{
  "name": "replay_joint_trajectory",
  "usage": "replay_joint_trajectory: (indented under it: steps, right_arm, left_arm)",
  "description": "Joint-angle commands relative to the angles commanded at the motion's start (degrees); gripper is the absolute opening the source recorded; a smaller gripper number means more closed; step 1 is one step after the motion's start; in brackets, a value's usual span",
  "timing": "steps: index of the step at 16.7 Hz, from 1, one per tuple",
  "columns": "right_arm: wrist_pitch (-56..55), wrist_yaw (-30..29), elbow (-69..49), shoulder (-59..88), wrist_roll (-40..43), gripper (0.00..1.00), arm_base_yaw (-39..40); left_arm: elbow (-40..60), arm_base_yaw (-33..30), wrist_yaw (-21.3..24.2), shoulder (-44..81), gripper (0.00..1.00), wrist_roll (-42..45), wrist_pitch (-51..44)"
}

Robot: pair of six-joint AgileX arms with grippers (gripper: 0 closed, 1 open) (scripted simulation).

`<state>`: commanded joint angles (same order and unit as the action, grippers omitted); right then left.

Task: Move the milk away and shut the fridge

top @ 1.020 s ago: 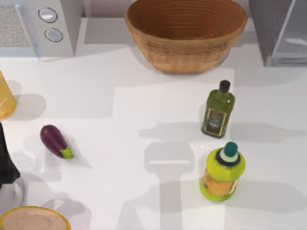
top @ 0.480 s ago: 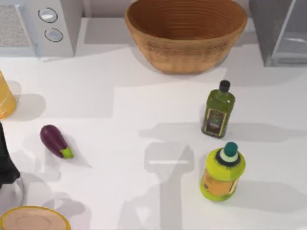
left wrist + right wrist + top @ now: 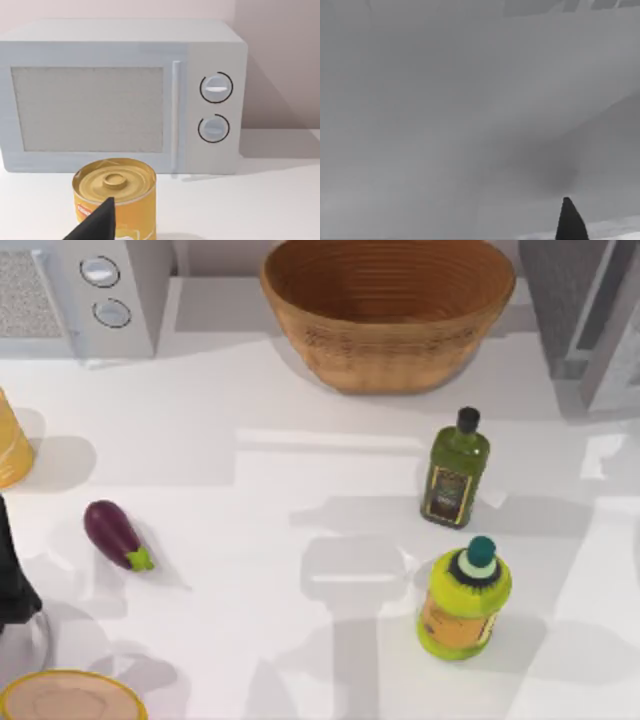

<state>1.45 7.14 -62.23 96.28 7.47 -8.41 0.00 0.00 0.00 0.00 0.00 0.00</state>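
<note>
The fridge (image 3: 556, 302) is the grey box at the table's back right corner. Its flat door panel (image 3: 614, 328) lies angled across the front and covers the pale interior. A flat grey surface (image 3: 470, 100) stands very close in front of my right gripper (image 3: 568, 222), whose dark tip pokes in at the edge of the right wrist view. The milk is out of view. My left gripper (image 3: 95, 225) is parked at the table's left edge, just in front of a yellow can (image 3: 116, 197) and facing the microwave (image 3: 120, 95).
A wicker basket (image 3: 388, 310) stands at the back centre and the microwave (image 3: 85, 295) at the back left. Two green bottles (image 3: 455, 472) (image 3: 465, 602) stand right of centre. An eggplant (image 3: 117, 535) and a yellow-rimmed dish (image 3: 70, 698) lie at the left.
The fridge door has swung in over the pale interior that showed before. Shadows on the table's right side have shifted. The left arm and the table's objects have not moved.
</note>
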Motion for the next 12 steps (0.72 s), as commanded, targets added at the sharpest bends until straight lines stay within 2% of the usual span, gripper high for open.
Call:
replay_joint_trajectory:
  steps: [4, 12]
  right_arm:
    - [-3.95, -6.34, 4.38, -2.9, -7.25, 1.0, 6.8]
    - [-3.16, -7.0, 2.57, -0.67, -7.33, 1.0, 6.27]
  left_arm:
    - [0.0, 0.0, 0.0, 0.0, 1.0, 0.0, 0.0]
    - [0.0, 0.0, 0.0, 0.0, 1.0, 0.0, 0.0]
